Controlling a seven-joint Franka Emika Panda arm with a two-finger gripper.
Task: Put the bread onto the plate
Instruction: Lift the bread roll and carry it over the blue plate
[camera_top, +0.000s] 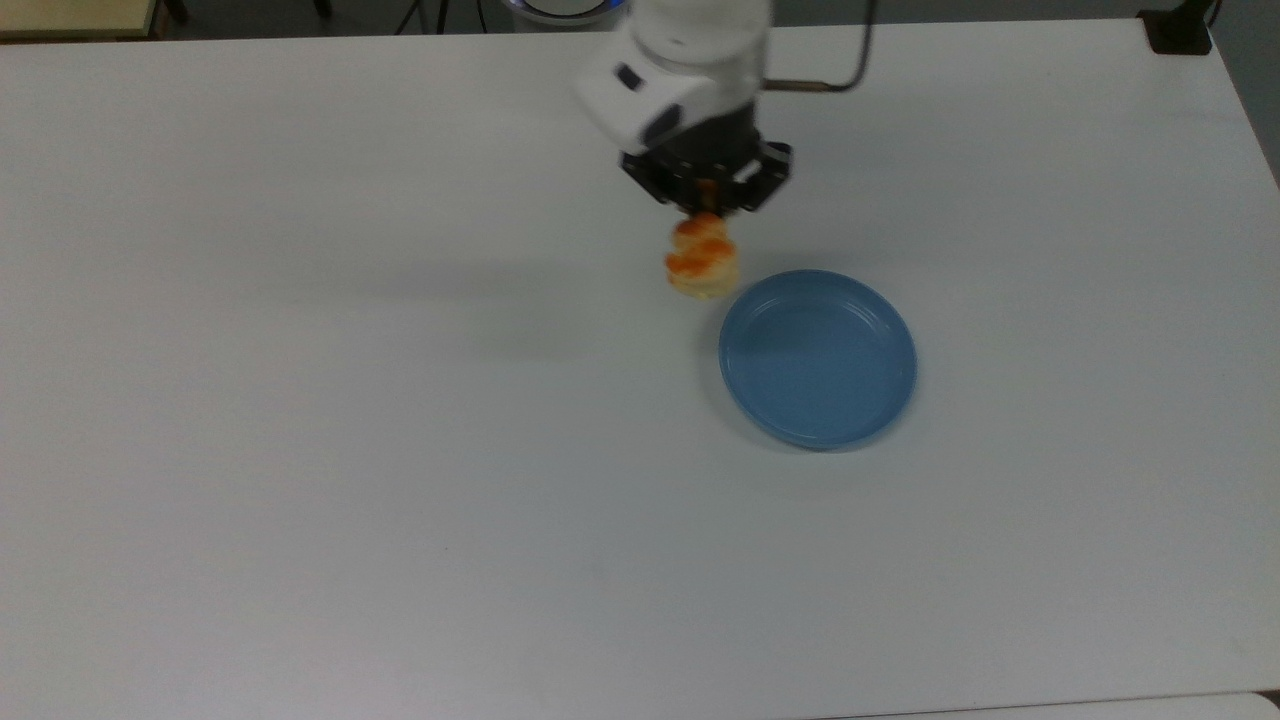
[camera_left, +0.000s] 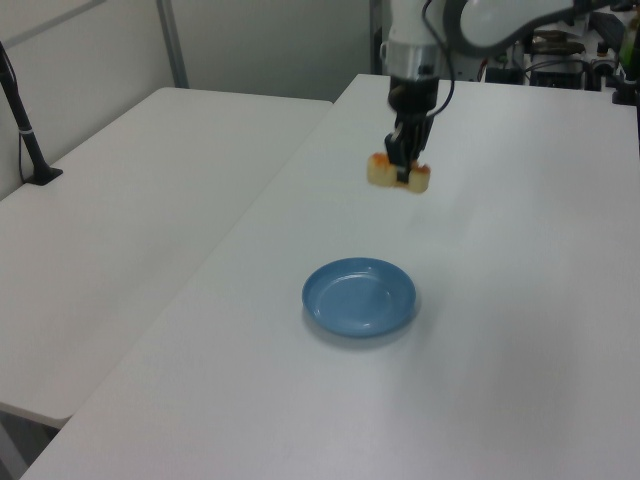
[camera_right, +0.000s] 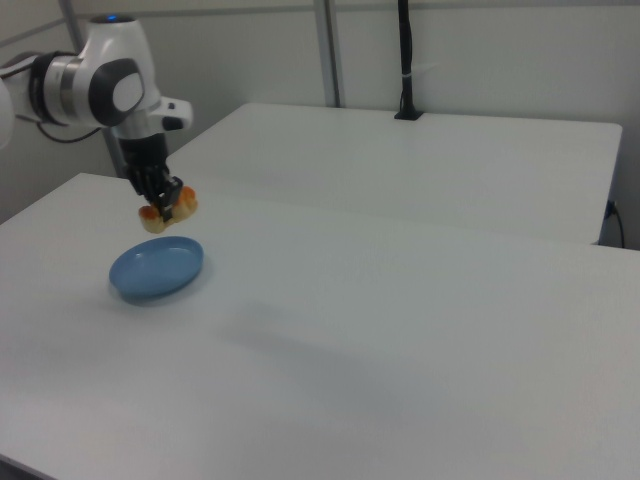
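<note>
White worktop (camera_top: 300, 450) spreads wide below the pincer. Arm (camera_top: 690, 70), white with a black wrist, reaches down above it. Blue plate (camera_top: 818, 358) lies flat on the worktop, below the pincer and offset toward the top view's lower right, bare inside. Pincer (camera_top: 706, 210) (camera_left: 405, 172) (camera_right: 165, 202) clenched on the bread. Bread (camera_top: 703, 260) (camera_left: 398, 174) (camera_right: 167, 211) hangs in its grip, lifted off the worktop, just short of the plate's near rim.

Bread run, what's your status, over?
Tool shut on bread, held above the table. Plate bare, just short of it. Nothing between them.
</note>
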